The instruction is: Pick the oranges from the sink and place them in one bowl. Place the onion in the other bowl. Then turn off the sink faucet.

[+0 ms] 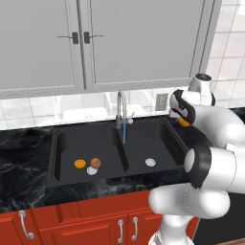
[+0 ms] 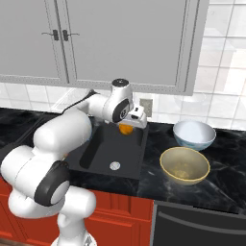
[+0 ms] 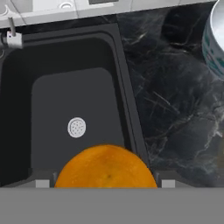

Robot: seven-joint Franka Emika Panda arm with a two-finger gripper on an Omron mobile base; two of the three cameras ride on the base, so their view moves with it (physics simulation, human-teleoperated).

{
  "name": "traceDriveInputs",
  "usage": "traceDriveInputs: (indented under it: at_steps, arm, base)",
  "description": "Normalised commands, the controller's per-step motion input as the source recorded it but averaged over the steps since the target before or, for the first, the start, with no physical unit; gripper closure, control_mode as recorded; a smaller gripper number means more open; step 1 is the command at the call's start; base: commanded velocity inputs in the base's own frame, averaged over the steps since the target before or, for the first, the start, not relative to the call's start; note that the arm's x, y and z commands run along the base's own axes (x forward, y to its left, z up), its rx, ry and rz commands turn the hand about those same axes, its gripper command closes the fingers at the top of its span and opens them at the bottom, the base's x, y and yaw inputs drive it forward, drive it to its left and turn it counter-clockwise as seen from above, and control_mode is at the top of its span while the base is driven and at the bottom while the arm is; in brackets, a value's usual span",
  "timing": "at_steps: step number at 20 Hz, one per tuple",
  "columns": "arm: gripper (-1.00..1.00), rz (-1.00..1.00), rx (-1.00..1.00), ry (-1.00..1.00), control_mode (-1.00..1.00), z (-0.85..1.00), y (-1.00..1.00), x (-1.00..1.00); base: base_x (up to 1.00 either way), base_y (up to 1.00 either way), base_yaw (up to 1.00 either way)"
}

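From my station I see the pincer (image 2: 126, 126) closed around one orange (image 3: 106, 167), holding it in the air above the right basin of the black sink (image 1: 162, 129), near the sink's right edge. The left basin contains the other orange (image 1: 80, 163) and, just beside it, the reddish-brown onion (image 1: 95, 162), both close to that basin's drain (image 1: 92, 171). On the dark marble tabletop (image 2: 221, 185) right of the sink, the yellow-tan bowl (image 2: 185, 166) and the pale blue-white bowl (image 2: 194, 135) stand near each other, and I see nothing in either; a thin blue stream falls from the silver faucet (image 1: 121, 107).

Two base views flanking the arm, sharing the sink (image 1: 115, 148); close hand view straight down.
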Motion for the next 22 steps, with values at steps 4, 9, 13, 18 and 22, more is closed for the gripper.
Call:
traceDriveInputs:
  at_steps: [4,9,13,18,22]
  arm:
    - [1.0,-0.13,0.0,0.0,-1.0,0.0,-0.31,-0.04]
    - [1.0,-0.12,0.0,0.0,-1.0,0.0,-0.29,-0.03]
    - [1.0,-0.08,0.0,0.0,-1.0,0.0,-0.2,0.0]
    - [1.0,-0.05,0.0,0.0,-1.0,0.0,-0.23,0.0]
    - [1.0,-0.03,0.0,0.0,-1.0,-0.01,-0.28,0.0]
  base:
    - [0.0,0.0,0.0]
    - [0.0,0.0,0.0]
    - [0.0,0.0,0.0]
    - [0.0,0.0,0.0]
    - [0.0,0.0,0.0]
